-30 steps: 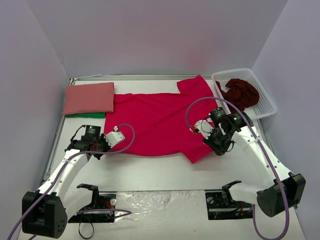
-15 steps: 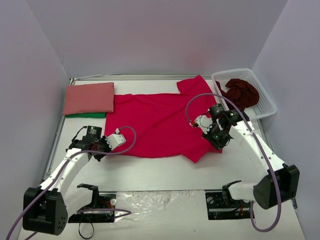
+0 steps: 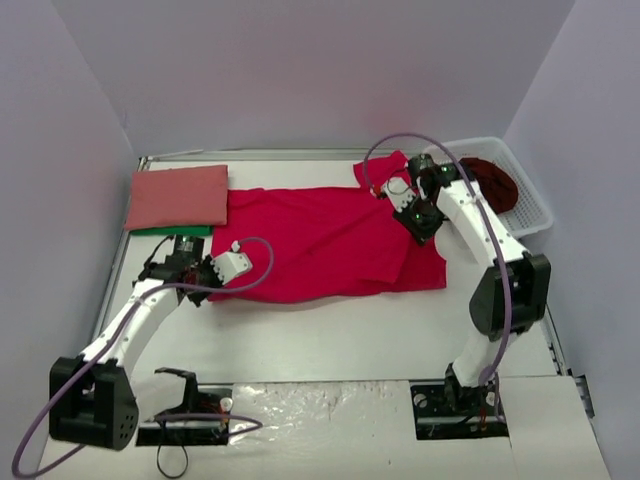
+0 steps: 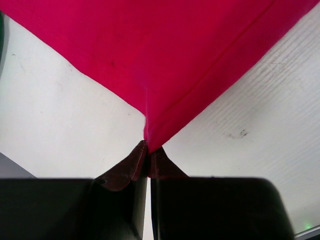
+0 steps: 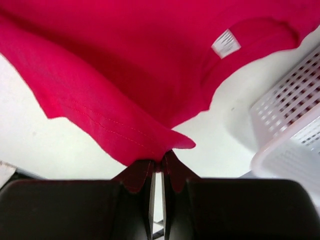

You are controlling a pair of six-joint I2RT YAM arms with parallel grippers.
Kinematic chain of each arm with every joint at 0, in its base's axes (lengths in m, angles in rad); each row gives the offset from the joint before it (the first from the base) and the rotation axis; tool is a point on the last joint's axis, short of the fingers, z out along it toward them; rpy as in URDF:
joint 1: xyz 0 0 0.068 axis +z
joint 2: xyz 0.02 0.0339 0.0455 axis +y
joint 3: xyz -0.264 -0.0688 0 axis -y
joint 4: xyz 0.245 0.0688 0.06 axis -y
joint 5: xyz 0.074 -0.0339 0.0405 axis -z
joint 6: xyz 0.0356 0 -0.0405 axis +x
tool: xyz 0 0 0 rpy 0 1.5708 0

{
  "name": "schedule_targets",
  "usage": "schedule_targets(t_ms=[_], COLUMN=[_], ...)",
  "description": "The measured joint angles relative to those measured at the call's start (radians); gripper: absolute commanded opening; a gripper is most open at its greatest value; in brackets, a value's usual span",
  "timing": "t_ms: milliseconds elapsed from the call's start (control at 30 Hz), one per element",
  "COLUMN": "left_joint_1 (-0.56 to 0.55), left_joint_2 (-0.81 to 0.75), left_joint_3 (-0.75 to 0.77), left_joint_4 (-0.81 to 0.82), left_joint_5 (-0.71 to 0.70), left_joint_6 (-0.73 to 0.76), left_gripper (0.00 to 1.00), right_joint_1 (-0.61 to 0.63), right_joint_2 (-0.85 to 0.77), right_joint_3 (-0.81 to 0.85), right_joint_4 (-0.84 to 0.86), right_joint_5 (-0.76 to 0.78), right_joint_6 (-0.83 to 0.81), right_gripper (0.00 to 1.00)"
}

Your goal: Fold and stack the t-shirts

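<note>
Crimson t-shirt (image 3: pixel 320 250) lies spread across the middle of the table (image 3: pixel 330 345), its right part doubled over on itself.

Left gripper (image 4: pixel 148 156): fingers pressed together on the shirt's near-left corner, with the cloth pinched between the pads and drawn to a point.

Right gripper (image 5: pixel 161 167): jaws closed tight on a hemmed edge, held lifted near the collar and its white neck label (image 5: pixel 226 43), just beside the white basket (image 5: pixel 295 115).

Salmon t-shirt (image 3: pixel 178 195) lies folded at far left, on a green item (image 3: pixel 170 231). Maroon t-shirt (image 3: pixel 487 182) is bunched in the basket.
</note>
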Motion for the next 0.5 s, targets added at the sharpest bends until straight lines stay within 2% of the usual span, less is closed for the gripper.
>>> schedule_targets(t_ms=[333, 500], left_joint_1=[0.023, 0.047], left_joint_2=[0.237, 0.365], left_joint_3=[0.104, 0.199], left_joint_4=[0.029, 0.043], left_joint_5=[-0.019, -0.024], left_joint_6=[0.023, 0.029], left_gripper=[0.02, 0.02], right_joint_1=[-0.006, -0.007], right_joint_2=[0.369, 0.501], right_joint_3=[0.335, 0.459], right_joint_4=[-0.002, -0.010], right_joint_5=[0.010, 0.026], right_joint_6=[0.000, 0.000], right_gripper=[0.00, 0.00])
